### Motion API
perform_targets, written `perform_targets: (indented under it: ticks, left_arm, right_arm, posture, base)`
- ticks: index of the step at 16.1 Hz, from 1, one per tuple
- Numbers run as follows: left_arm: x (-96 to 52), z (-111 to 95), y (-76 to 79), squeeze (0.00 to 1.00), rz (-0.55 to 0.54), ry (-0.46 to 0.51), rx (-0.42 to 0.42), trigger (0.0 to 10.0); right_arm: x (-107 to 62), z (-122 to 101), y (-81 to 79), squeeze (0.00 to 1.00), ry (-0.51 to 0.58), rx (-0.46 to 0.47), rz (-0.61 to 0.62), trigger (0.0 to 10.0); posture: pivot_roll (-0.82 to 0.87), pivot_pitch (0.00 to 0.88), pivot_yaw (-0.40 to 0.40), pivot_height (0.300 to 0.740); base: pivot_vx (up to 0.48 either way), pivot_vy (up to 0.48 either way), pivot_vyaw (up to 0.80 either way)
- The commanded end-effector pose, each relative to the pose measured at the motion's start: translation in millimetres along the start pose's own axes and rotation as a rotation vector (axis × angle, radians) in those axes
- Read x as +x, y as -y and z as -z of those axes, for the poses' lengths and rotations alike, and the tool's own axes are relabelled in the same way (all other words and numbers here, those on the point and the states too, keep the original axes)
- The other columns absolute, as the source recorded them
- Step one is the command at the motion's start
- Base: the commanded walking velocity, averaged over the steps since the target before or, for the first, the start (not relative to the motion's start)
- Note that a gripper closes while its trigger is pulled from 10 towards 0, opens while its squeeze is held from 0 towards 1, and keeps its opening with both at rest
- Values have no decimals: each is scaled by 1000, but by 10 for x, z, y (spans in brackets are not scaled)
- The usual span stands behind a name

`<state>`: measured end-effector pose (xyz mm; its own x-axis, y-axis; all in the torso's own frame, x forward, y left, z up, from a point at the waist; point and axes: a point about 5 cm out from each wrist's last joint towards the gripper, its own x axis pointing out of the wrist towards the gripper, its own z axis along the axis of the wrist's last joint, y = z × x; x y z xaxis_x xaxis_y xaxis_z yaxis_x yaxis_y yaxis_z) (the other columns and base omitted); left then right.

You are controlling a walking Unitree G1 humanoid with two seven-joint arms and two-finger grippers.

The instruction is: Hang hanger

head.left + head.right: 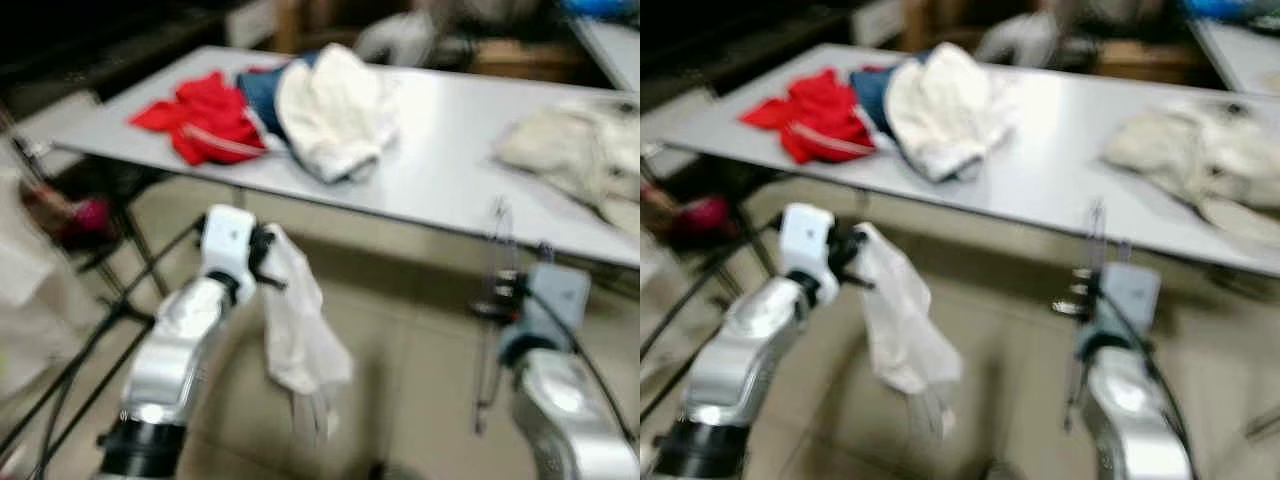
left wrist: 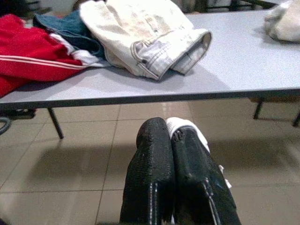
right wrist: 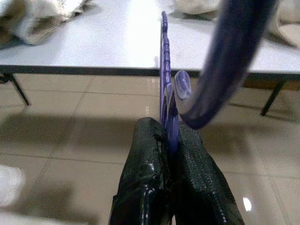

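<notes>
Presently the right pincer [image 3: 171, 140] is closed on a thin purple hanger [image 3: 164, 70], held upright before the table [image 1: 450, 170]. The left pincer [image 2: 171, 136] is clamped on a limp white garment [image 1: 295, 330] dangling toward the floor. Judged: the hanger is light, stiff and slippery; grip its neck, leaving the hook free.

Desk [image 2: 243, 65] smooth matt grey laminate. Floor [image 3: 70, 140] glossy beige tile. Hanger [image 3: 165, 84] glossy purple plastic. Right hand [image 3: 171, 136] and left hand [image 2: 171, 136] fingers pebbled black rubber. Cloth [image 1: 295, 330] soft white fabric. Arms [image 1: 170, 350] polished silver metal.
</notes>
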<state>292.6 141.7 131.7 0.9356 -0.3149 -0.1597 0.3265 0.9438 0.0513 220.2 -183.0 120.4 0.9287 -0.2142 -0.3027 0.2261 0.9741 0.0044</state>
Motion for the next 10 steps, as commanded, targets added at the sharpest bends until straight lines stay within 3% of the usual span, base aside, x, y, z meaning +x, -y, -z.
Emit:
perform_targets:
  ticks: [1, 10]
  left_arm:
    - [14, -78, 17, 0, 11, 33, 11, 10000]
    - [45, -85, 8, 0, 26, 33, 21, 10000]
  right_arm:
    - [-9, -60, 16, 0, 25, 10, 4, 10000]
    - [-1, -112, -3, 0, 48, 66, -1, 10000]
  posture:
    - [-27, 0, 54, 740]
    - [-21, 0, 66, 740]
  base:
    - [0, 409, -788]
    - [0, 417, -799]
